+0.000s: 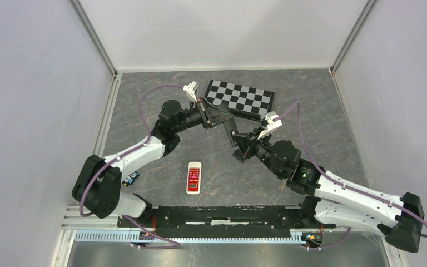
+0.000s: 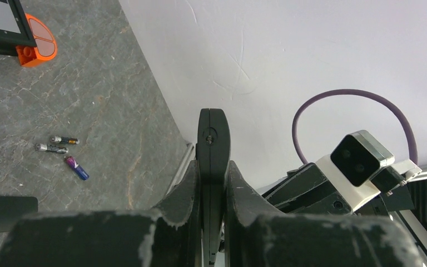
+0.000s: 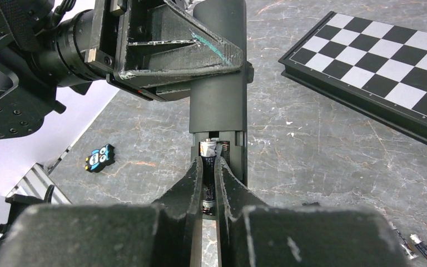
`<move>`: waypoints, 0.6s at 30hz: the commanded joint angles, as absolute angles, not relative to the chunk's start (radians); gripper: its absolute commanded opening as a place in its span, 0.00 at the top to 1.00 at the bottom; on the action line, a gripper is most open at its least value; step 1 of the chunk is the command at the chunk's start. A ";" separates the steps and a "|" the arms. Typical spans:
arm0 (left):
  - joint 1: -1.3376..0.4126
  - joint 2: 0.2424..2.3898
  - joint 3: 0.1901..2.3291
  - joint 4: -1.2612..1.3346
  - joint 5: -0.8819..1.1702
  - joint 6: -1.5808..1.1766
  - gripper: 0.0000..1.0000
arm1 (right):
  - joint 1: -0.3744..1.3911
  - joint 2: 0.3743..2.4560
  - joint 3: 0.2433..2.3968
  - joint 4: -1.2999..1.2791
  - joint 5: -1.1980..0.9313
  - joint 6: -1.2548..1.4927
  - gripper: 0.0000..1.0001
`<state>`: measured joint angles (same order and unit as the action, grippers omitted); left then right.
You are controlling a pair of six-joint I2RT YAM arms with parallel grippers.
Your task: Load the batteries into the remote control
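Your left claw [image 2: 213, 167] is clamped on the black remote [image 2: 213, 133]; right claw [image 3: 209, 167] pinches a battery [image 3: 208, 192] at its open bay [image 3: 222, 146], three more cells [image 2: 58, 146] on the surface [image 2: 89, 83]

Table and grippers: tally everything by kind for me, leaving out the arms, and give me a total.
Batteries: 4, three loose batteries on the table and one held battery in the right gripper
Remotes: 2, black remote in the left gripper, white remote on the table
Chessboard: 1
Orange block: 1
Small blue toy: 1
Black battery cover: 1
Total: 10
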<state>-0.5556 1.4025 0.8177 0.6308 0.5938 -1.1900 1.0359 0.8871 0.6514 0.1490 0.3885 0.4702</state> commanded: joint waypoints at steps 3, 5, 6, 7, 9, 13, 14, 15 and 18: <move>-0.551 1.393 0.828 0.749 0.612 -1.241 0.98 | 1.034 0.865 0.627 0.103 0.315 0.469 0.91; -0.551 1.395 0.833 0.749 0.613 -1.245 0.98 | 1.034 0.861 0.622 0.089 0.310 0.470 0.92; -0.551 1.396 0.834 0.750 0.611 -1.248 0.98 | 1.033 0.856 0.617 0.087 0.308 0.471 0.92; -0.551 1.395 0.834 0.753 0.611 -1.252 0.98 | 1.032 0.856 0.614 0.085 0.304 0.474 0.93; -0.551 1.393 0.836 0.758 0.605 -1.257 0.98 | 1.029 0.859 0.618 0.059 0.305 0.482 0.94; -0.551 1.384 0.838 0.769 0.587 -1.262 0.98 | 1.022 0.872 0.615 0.031 0.303 0.503 0.98; -0.552 1.381 0.838 0.771 0.582 -1.262 0.98 | 1.021 0.876 0.614 0.034 0.292 0.500 0.99; -0.551 1.382 0.839 0.772 0.579 -1.262 0.98 | 1.020 0.884 0.614 0.034 0.279 0.501 1.00; -0.549 1.378 0.845 0.773 0.574 -1.268 0.98 | 1.020 0.902 0.621 0.014 0.264 0.500 1.00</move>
<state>-0.5556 1.4025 0.8173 0.6456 0.6094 -1.1927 1.0183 0.8673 0.6361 0.1349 0.3176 0.4969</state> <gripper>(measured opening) 0.165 0.112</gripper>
